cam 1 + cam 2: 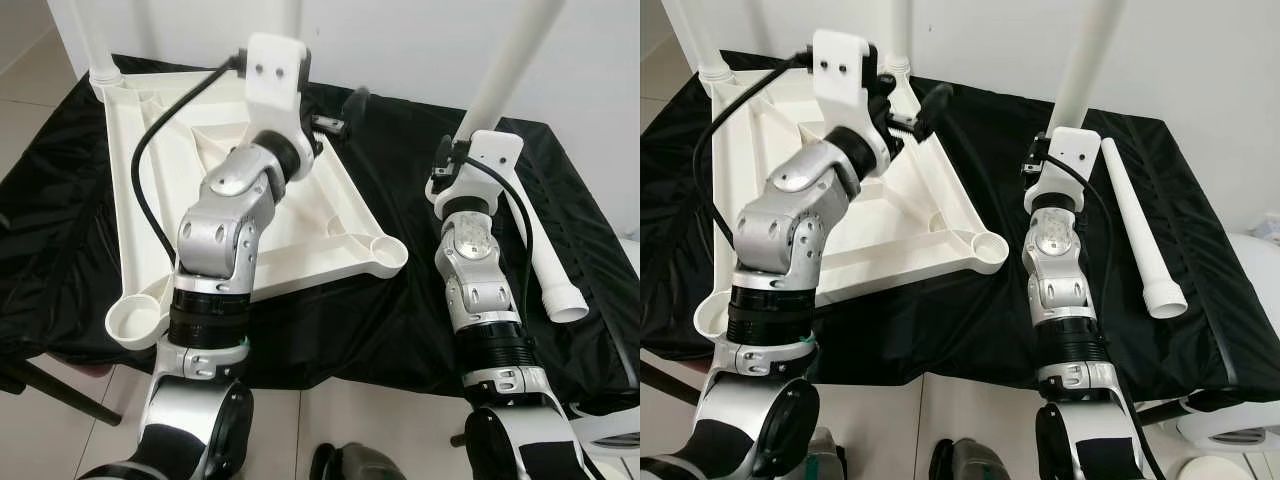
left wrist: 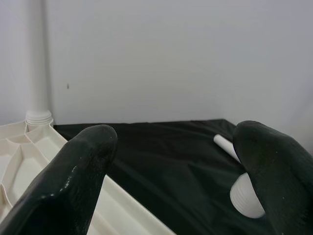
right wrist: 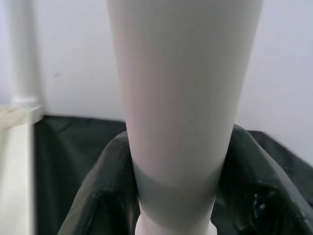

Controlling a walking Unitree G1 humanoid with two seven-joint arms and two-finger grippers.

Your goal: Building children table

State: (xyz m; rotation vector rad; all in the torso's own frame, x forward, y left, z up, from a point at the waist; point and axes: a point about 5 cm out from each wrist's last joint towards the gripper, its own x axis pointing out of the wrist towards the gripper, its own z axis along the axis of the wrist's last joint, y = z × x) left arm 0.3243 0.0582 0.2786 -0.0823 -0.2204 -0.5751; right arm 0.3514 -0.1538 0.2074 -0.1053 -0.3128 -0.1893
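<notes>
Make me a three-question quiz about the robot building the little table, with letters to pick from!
1. Where does the loose white leg lie?
A. on the black cloth
B. on the floor
C. inside the tabletop

2. How many legs already stand in the upturned white tabletop?
A. none
B. two
C. four

3. What is the right hand doing?
A. hanging open
B. gripping an upright leg
C. pressing the cloth

Answers: 1 A, it rests on the cloth near the right arm. 2 B, two posts rise from the far corners. 3 B, its fingers close round the held leg.
</notes>
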